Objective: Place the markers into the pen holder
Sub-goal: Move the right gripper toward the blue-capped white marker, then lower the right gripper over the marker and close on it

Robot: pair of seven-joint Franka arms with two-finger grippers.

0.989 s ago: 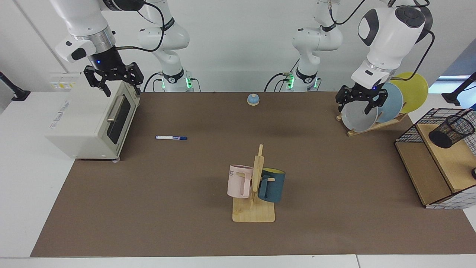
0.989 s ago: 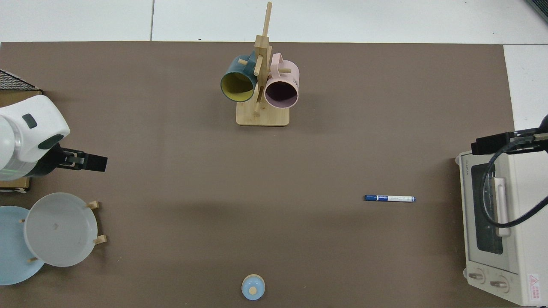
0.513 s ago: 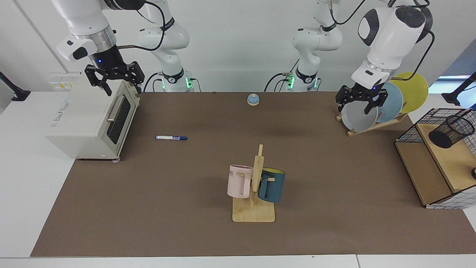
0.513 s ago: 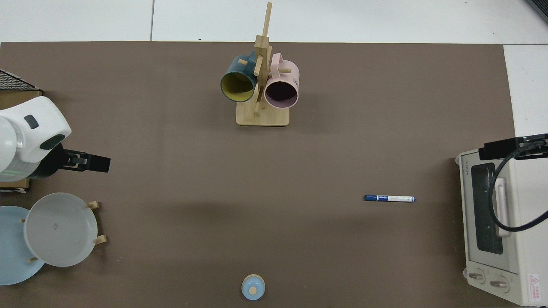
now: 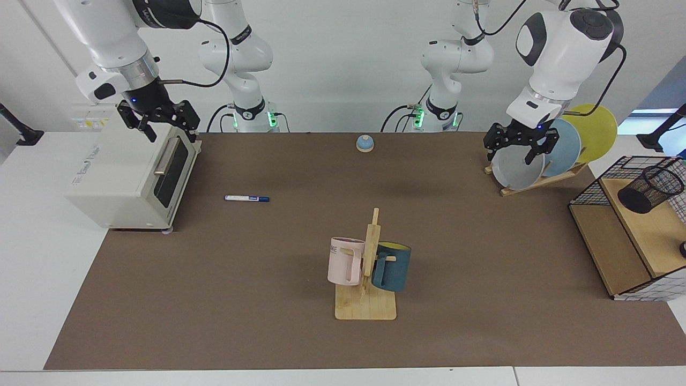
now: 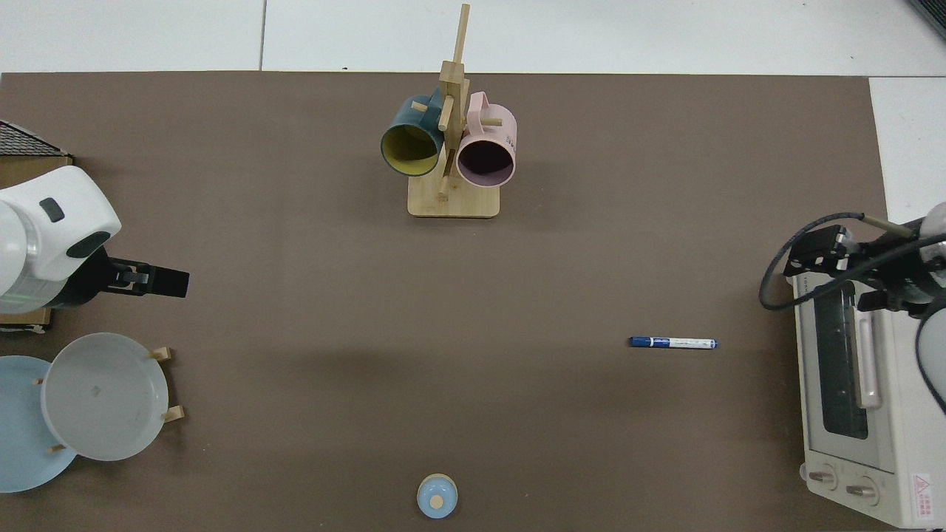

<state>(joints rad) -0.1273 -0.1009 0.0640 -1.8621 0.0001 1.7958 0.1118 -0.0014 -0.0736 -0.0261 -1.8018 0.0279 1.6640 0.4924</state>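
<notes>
One marker lies flat on the brown mat, well apart from the pen holder. We find it toward the mat's toaster-oven end, nearer the robots' edge than the opposite edge, just clear of the toaster oven door. Its blue cap points toward the mat's middle in both views. The pen holder stands tilted on the wooden boards of the wire basket, off the mat's far end.

We judge the marker light, stiff and smooth, round in section, so it may roll or slip under a careless pinch. The best hold, in our judgement, is across the white barrel near its middle, fingers closing square to its length, so it hangs balanced and can be tipped upright over the cup's mouth. A firm closing is needed; fragility is not a concern.

We note the right gripper above the toaster oven's top front corner, jaws spread, holding nothing. The left gripper hangs in front of the plates in the plate rack, jaws likewise spread and empty; that arm waits. The mug stand and small blue bell lie clear of the direct path.
</notes>
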